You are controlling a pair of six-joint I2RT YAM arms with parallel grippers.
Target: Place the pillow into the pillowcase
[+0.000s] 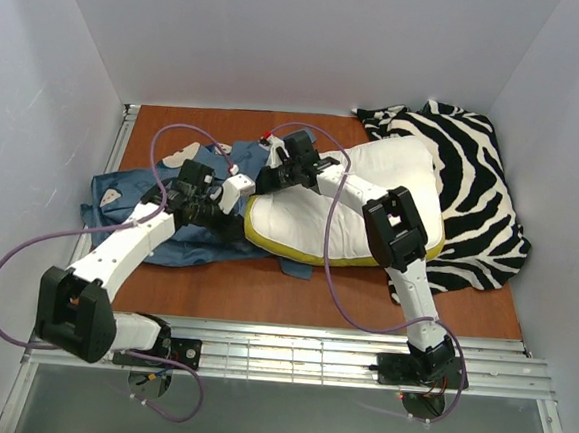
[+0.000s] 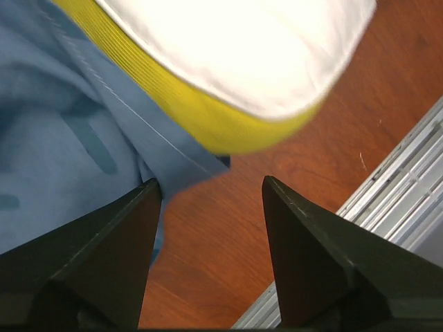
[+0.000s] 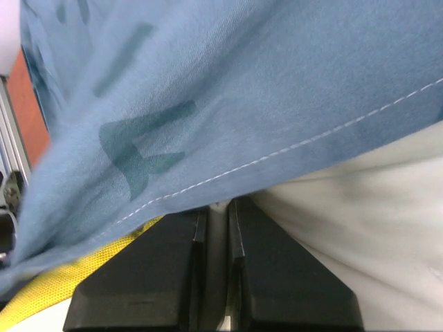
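Okay, the left gripper [image 2: 211, 181] is down low over the table [image 2: 228, 249], its two dark fingers standing well apart with only bare wood between them. The tip of one finger [image 2: 149, 190] sits right against the hem of the pillowcase [image 2: 62, 138], but nothing is clamped. Just beyond those fingers lies the near corner of the pillow [image 2: 256, 48], white on top with its yellow edge [image 2: 208, 117] resting on the blue cloth. A ribbed metal rail [image 2: 394, 200] runs along the table's near edge.

Over to the right gripper [image 3: 216, 202]: fingers pressed together, a thin slit between them, and the stitched hem of the pillowcase [image 3: 228, 90] meets their tips. It looks pinched there, the blue fabric spread over white pillow [image 3: 360, 221] and a strip of yellow.

From above, the pillow [image 1: 374, 168] lies about mid-table, its left end at the mouth of the pillowcase [image 1: 199, 246], which is rumpled across the left half of the table [image 1: 264, 285]. Both grippers work at that left end, left gripper [image 1: 232, 212] nearer, right gripper [image 1: 271, 175] farther. A zebra-striped cloth [image 1: 473, 181] is heaped in the far right corner, tucked under the pillow's right end.
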